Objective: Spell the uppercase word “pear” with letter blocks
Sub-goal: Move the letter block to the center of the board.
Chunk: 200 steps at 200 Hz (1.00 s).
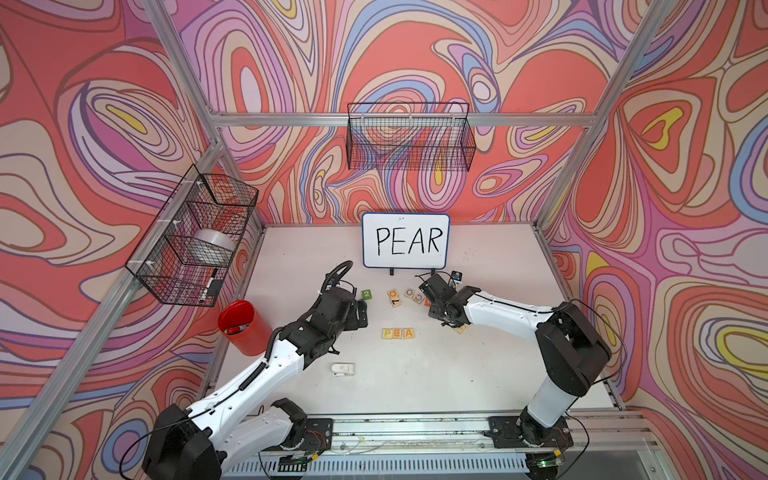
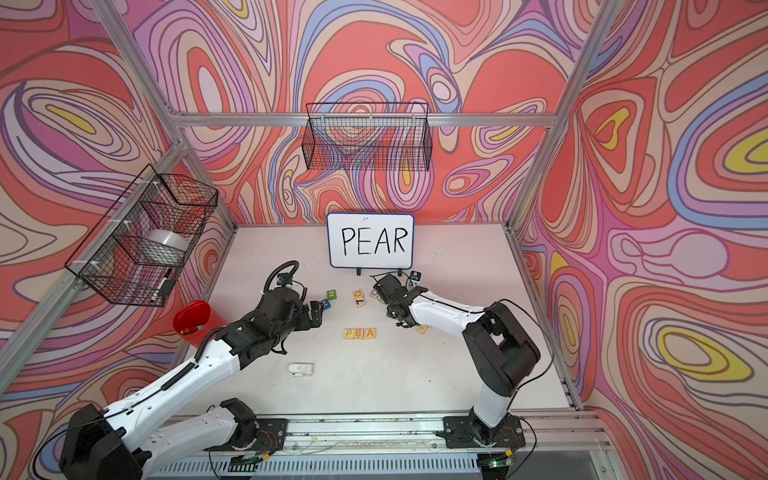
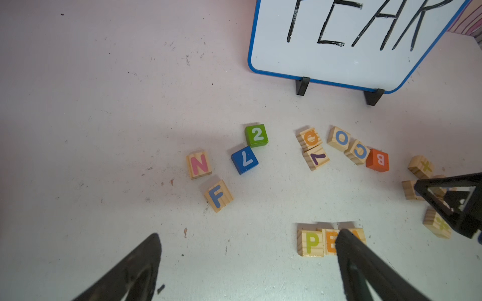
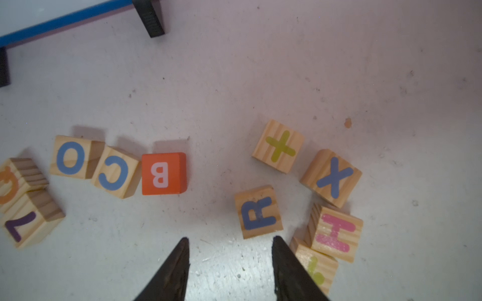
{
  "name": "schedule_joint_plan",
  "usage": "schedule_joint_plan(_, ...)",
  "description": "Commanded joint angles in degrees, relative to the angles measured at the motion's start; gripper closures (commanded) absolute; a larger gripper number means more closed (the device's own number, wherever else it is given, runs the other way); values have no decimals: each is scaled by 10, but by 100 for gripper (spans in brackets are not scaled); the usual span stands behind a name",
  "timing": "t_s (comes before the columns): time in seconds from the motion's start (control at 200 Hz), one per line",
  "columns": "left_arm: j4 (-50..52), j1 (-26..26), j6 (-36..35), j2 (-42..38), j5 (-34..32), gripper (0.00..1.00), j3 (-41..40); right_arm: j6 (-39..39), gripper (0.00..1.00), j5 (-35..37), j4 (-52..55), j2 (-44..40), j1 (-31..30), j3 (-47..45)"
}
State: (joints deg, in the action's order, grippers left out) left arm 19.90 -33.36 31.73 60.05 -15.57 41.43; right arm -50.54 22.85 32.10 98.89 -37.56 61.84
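Right pincer (image 4: 231, 238) part-open, empty, poised just short of pale-wood cube with blue R (image 4: 258, 211), on desk right of row of pale-wood P, E, A cubes (image 1: 398, 333). Best play: centre over R, straddle squarely, dodge pink-H wooden cube (image 4: 335, 232) close by. Left pincer (image 3: 249, 233) wide, empty.

White arms (image 1: 249, 376), blk joints (image 1: 573, 345), cables (image 1: 271, 341)

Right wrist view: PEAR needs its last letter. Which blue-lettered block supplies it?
The R block, ahead of the right gripper; the other blue letters are O, C and X.
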Motion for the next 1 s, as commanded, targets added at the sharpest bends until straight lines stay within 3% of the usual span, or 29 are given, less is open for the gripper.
schedule_joint_plan(0.0, 4, 1, 4, 4, -14, 0, 17, 44, 48, -17, -25, 14, 16, -7)
schedule_joint_plan(0.661, 10, 1, 3, 12, -19, 0, 27, 99, 44, -20, -59, 62, 45, -24)
schedule_joint_plan(0.816, 11, 1, 5, 10, -20, 0, 26, 80, 52, -45, -63, 64, 45, -27)
schedule_joint_plan(0.997, 10, 1, 7, 4, -17, 0, 20, 12, 69, -72, -46, 56, 45, -25)
